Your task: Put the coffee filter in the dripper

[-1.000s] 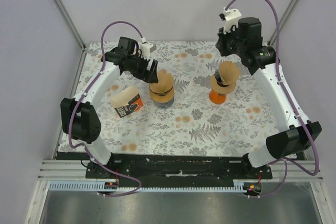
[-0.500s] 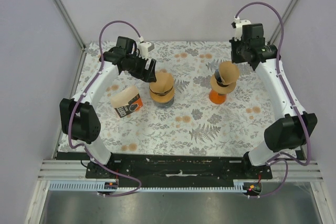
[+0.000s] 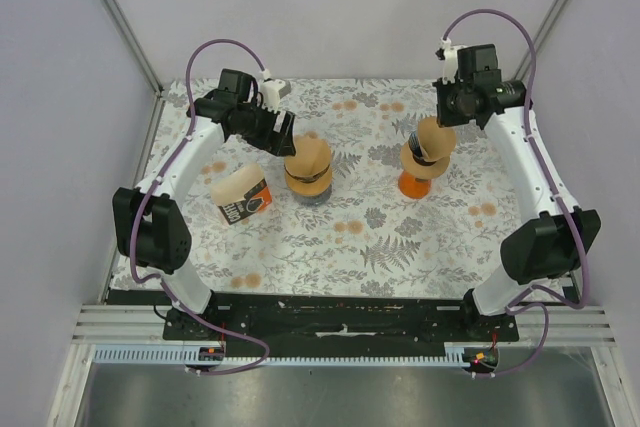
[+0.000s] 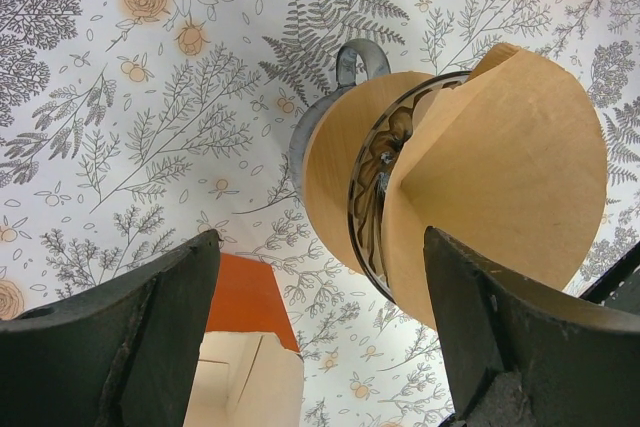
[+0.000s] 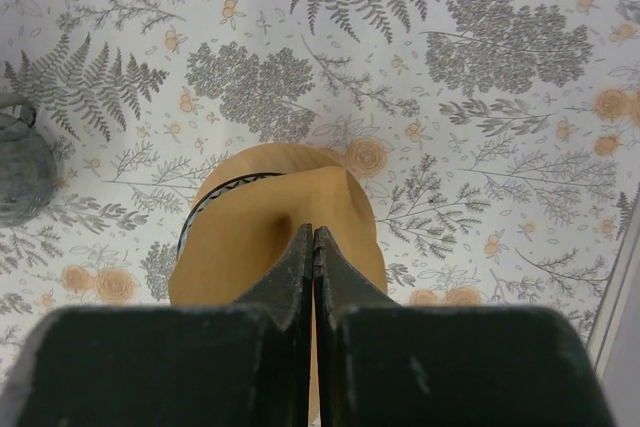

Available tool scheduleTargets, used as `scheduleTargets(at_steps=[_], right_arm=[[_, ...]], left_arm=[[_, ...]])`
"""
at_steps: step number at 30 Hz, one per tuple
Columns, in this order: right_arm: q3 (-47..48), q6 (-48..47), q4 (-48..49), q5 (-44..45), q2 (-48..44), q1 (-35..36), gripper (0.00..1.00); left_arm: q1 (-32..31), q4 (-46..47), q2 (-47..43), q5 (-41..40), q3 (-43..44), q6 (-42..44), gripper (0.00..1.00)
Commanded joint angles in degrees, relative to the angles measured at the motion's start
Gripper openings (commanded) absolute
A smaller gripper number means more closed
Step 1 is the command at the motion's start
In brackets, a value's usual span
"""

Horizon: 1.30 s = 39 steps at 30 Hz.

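Left arm reaches forward; left gripper [image 4: 322, 242] fingers spread wide, facing the filter [image 4: 500, 177] in the grey dripper [image 4: 312, 137]. Right arm extended; right gripper [image 5: 313, 234] fingers pressed together above the second filter [image 5: 262, 232].

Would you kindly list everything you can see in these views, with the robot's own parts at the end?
Grey dripper: one, grey, left of centre.
Orange dripper: one, orange, right of centre.
Coffee filters: two, tan paper, one on top of each dripper.
Filter box: one, tan and orange, lying left of the grey dripper.
Tablecloth: one, white with grey ferns and orange flowers, under everything.
Arms: two, white and black, along the left and right sides.
Left gripper: one, black, open, by the grey dripper.
Right gripper: one, black, shut, above the orange dripper's filter.
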Motion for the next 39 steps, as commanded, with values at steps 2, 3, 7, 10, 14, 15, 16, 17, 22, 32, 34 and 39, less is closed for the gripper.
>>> scheduleTargets(at_steps=[2, 3, 7, 10, 14, 15, 16, 17, 22, 32, 34, 39], right_arm=[[-3.91, 1.01, -1.36, -7.96, 1.68, 0.54, 0.0], [-5.32, 1.28, -0.67, -9.29, 3.08, 0.71, 0.0], [-7.88, 2.85, 2.24, -7.21, 8.88, 3.26, 0.0], [-6.48, 2.95, 2.15, -3.96, 12.14, 4.93, 0.0], [-6.03, 2.77, 2.15, -0.88, 12.68, 5.37, 0.0], [-6.47, 2.6, 2.15, -0.7, 12.59, 5.46, 0.0], [-6.65, 2.51, 2.15, -0.61, 12.5, 5.46, 0.0], [-7.0, 2.42, 2.15, -0.78, 12.5, 5.37, 0.0], [-7.35, 2.16, 2.15, -1.83, 12.5, 5.99, 0.0], [-5.24, 1.98, 1.63, -2.27, 12.94, 6.69, 0.0], [-4.98, 1.98, 1.71, -2.28, 13.03, 6.69, 0.0], [-4.36, 1.98, 1.8, -2.63, 13.73, 6.69, 0.0]], left_arm=[[0.44, 0.13, -2.19, -0.25, 2.26, 2.0, 0.88], [0.52, 0.13, -2.2, -0.42, 2.35, 2.0, 0.88], [0.52, 0.04, -2.02, -0.25, 2.26, 2.0, 0.88], [0.61, 0.04, -2.11, -0.16, 2.26, 2.0, 0.88], [0.7, 0.04, -2.37, -0.34, 2.18, 2.09, 0.88], [0.7, 0.04, -2.37, -0.34, 2.35, 2.09, 0.88], [0.7, -0.05, -2.37, -0.34, 2.26, 2.0, 0.88], [0.7, 0.04, -2.37, -0.16, 2.44, 1.91, 0.88], [0.7, -0.31, -1.85, -0.34, 4.28, 1.56, 0.88], [-7.45, -2.95, 3.5, 1.33, 25.54, -3.53, 0.86], [-11.32, -1.55, 5.96, 2.56, 26.6, -6.68, 0.85], [-17.92, 3.19, 14.05, 4.32, 29.5, -16.09, 0.84]])
